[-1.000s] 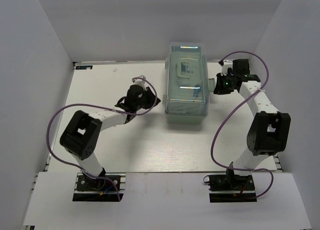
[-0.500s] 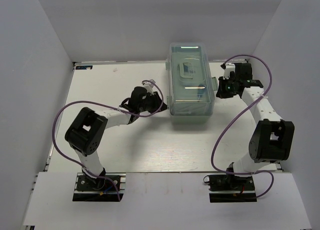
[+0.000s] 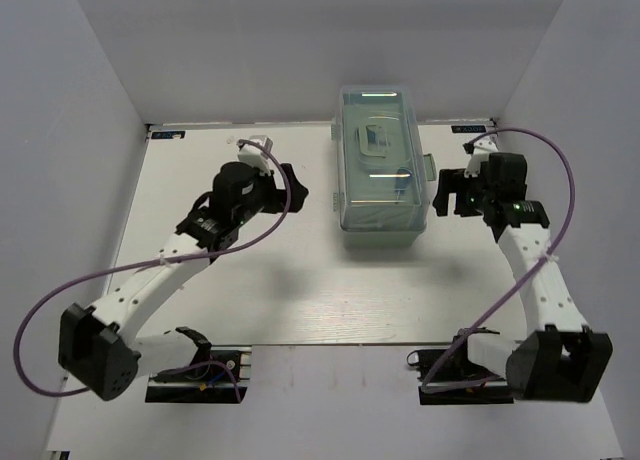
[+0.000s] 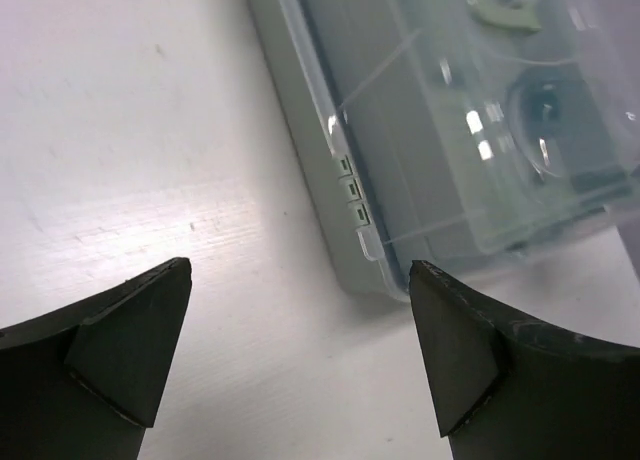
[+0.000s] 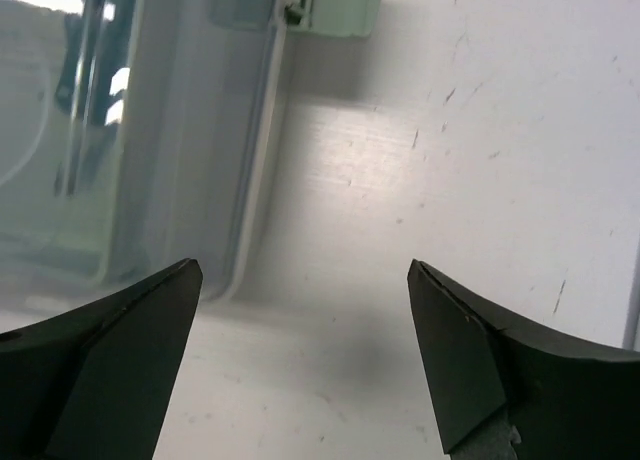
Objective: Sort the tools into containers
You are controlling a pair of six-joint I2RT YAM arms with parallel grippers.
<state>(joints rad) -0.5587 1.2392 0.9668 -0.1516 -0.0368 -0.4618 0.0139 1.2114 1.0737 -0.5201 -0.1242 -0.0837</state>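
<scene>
The left gripper [image 3: 290, 192] is now drawn well back from the toolbox [image 3: 383, 215], where half a second ago it was held just beside the box's left wall. Its fingers are spread wide and nothing is held between them. In the left wrist view the box is seen ahead of those fingers and off to their right, clear of both tips. The right gripper [image 3: 447, 190] is likewise eased a little away from the box's right side. It too is parted and empty, with the box lying ahead and to the left of its fingers and the side latch [image 5: 330, 5] left untouched beyond them. Across the last second the box itself is shifted slightly on the table [image 3: 300, 290].

The translucent lid [image 4: 470, 130] is shut down over the box, its handle [image 3: 374, 137] folded flat. Dim dark shapes [image 5: 75, 90] are made out beneath it, too blurred to be named. No tools are seen loose on the table. From this the sorting is judged to be finished and the box closed, with both arms being cleared away; only retreat to rest seems to be left.
</scene>
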